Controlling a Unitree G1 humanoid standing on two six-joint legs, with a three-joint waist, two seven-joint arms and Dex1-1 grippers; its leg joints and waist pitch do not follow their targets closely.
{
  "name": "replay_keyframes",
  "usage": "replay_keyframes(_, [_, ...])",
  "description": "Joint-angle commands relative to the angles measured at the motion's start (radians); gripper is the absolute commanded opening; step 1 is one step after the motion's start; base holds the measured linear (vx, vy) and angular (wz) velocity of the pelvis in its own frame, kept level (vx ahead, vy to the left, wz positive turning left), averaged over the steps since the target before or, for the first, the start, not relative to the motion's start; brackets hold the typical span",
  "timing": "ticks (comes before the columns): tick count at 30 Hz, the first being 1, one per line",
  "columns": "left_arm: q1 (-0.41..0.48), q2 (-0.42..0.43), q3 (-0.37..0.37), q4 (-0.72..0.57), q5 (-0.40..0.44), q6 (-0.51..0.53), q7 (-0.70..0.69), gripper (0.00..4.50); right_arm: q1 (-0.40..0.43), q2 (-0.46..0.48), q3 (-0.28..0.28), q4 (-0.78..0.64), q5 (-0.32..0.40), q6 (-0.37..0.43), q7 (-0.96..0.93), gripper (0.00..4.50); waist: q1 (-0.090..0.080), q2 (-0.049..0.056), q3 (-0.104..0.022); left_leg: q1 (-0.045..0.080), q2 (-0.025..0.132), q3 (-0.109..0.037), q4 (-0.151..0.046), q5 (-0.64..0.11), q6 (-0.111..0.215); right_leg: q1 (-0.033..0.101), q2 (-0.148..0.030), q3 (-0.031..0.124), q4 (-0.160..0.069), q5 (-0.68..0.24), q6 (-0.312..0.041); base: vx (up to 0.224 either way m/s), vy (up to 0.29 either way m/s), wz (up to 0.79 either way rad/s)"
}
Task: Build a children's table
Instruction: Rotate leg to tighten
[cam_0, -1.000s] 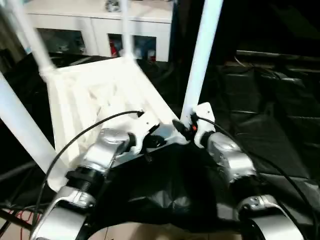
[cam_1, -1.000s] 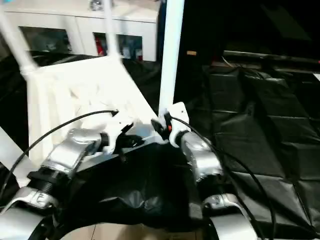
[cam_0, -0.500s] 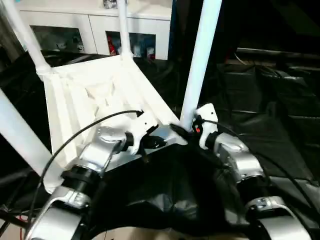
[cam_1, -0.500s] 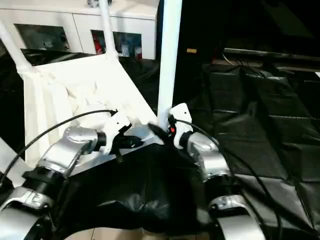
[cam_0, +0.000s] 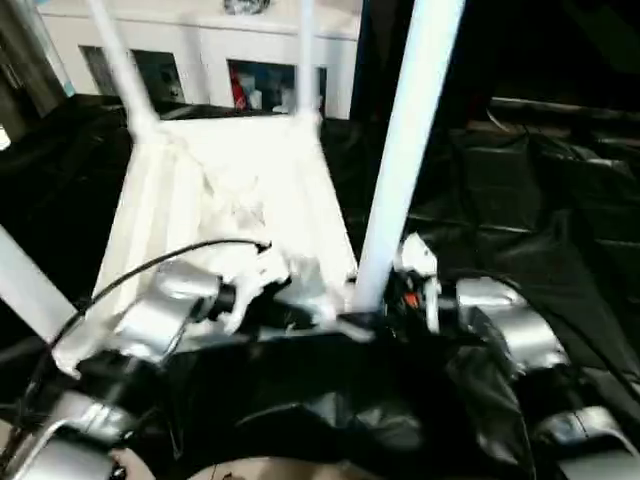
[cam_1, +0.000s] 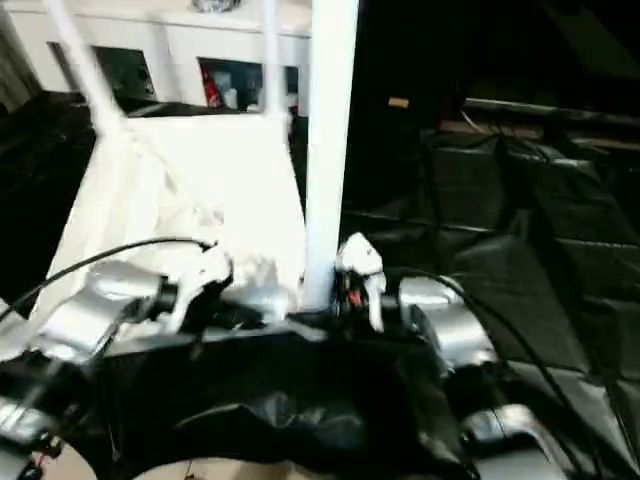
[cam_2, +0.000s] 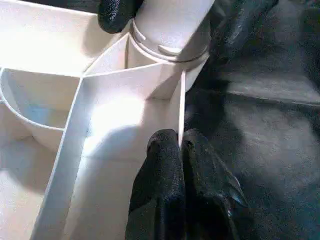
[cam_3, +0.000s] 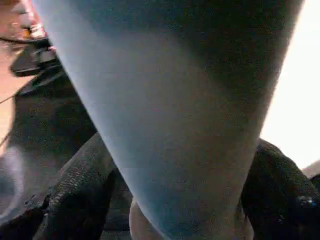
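**Leg Seating at Near Corner: Risk Assessment**

While the tabletop (cam_0: 225, 190) lies inverted on the black sheeting (cam_0: 560, 230), ribbed underside up, four white legs are seen standing from its corners. Behind it a white cabinet (cam_0: 200, 60) with glass doors is noted.

The near right leg (cam_0: 405, 150) is found upright in its corner socket (cam_2: 165, 55), the flared end meeting the socket collar. The far left leg (cam_0: 118, 65) and far right leg (cam_0: 305, 50) rise from the far corners, and the near left leg (cam_0: 25, 290) crosses the frame's left edge at a slant.

The right gripper (cam_3: 170, 210) is placed around the base of the near right leg, a black finger seen on either side of the tube; whether the pads press on it or stand slack cannot be told. The left gripper (cam_2: 181, 150) is closed on the thin outer rib (cam_2: 181, 107) beside the socket, a finger on each side.

Judged risks:
- If the leg is only partly seated, it may lean or lift out once the right fingers are withdrawn, since full engagement cannot be confirmed.
- Sideways pressure on the tube could shift the tabletop on the slippery sheeting.
- The left fingertips could slip off the narrow rib, losing the bracing.
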Motion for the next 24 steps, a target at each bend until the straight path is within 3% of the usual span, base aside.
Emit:
replay_keyframes(1, [-0.004,-0.005,-0.023,-0.050,-0.037,0.003,-0.046,0.00,0.027,0.000,0.063,-0.006,-0.015,0.039,0.038,3.24,0.000,0.005,-0.051,-0.011,-0.003,0.019,-0.066,-0.163,0.054,0.060,-0.046,0.022,-0.063,-0.114,-0.254,0.000,0.000,0.00])
replay_keyframes(3, [-0.002,0.001,-0.024,-0.053,-0.037,0.006,-0.053,0.00,0.029,-0.002,0.065,-0.013,-0.016,0.041,0.044,3.24,-0.001,0.005,-0.051,-0.010,-0.004,0.019,-0.066,-0.165,0.049,0.059,-0.047,0.023,-0.064,-0.129,-0.247,0.000,0.000,0.00])
replay_keyframes(8, [0.006,0.009,-0.036,-0.069,-0.045,0.022,-0.063,0.00,0.040,-0.002,0.084,-0.039,-0.011,0.054,0.055,2.75,0.000,0.010,-0.054,-0.009,-0.004,0.019,-0.064,-0.149,0.046,0.059,-0.045,0.022,-0.060,-0.095,-0.253,0.000,0.000,0.00])
replay_keyframes(12, [0.007,0.000,-0.032,-0.068,-0.046,0.027,-0.053,0.00,0.046,0.003,0.088,-0.043,-0.013,0.047,0.041,2.57,-0.001,0.007,-0.054,-0.009,-0.005,0.019,-0.064,-0.147,0.047,0.060,-0.045,0.022,-0.060,-0.085,-0.255,0.000,0.000,0.00])
replay_keyframes(14, [-0.013,-0.049,-0.011,-0.022,-0.023,0.005,0.038,0.00,0.059,0.056,0.066,-0.023,-0.017,0.017,-0.048,2.52,-0.002,0.007,-0.052,-0.009,-0.006,0.020,-0.063,-0.149,0.045,0.058,-0.045,0.023,-0.062,-0.093,-0.252,0.000,0.000,0.00])
replay_keyframes(19, [-0.056,-0.118,0.023,0.044,0.006,0.002,0.183,0.00,0.040,0.140,0.008,0.059,-0.019,0.016,-0.215,2.33,-0.009,0.003,-0.043,-0.004,-0.009,0.017,-0.070,-0.246,0.018,0.051,-0.047,0.024,-0.085,-0.327,-0.193,0.000,0.000,0.00])
replay_keyframes(21, [-0.090,-0.163,0.037,0.080,0.029,0.012,0.287,0.00,0.016,0.198,-0.024,0.125,-0.042,-0.013,-0.362,2.24,-0.011,0.000,-0.042,-0.004,-0.010,0.016,-0.070,-0.253,0.008,0.045,-0.048,0.025,-0.091,-0.392,-0.166,0.000,0.000,0.00])
replay_keyframes(22, [-0.105,-0.188,0.046,0.097,0.036,0.021,0.337,0.00,0.004,0.225,-0.035,0.157,-0.061,-0.016,-0.450,2.21,-0.015,0.000,-0.040,-0.005,-0.014,0.012,-0.072,-0.267,-0.003,0.044,-0.050,0.022,-0.098,-0.473,-0.133,-0.055,-0.011,-0.02])
replay_keyframes(24, [-0.122,-0.218,0.057,0.117,0.046,0.037,0.405,0.00,-0.008,0.251,-0.033,0.194,-0.099,-0.049,-0.557,2.21,-0.019,-0.002,-0.040,-0.008,-0.014,0.010,-0.072,-0.271,-0.001,0.042,-0.050,0.021,-0.103,-0.510,-0.108,0.000,0.000,0.00])
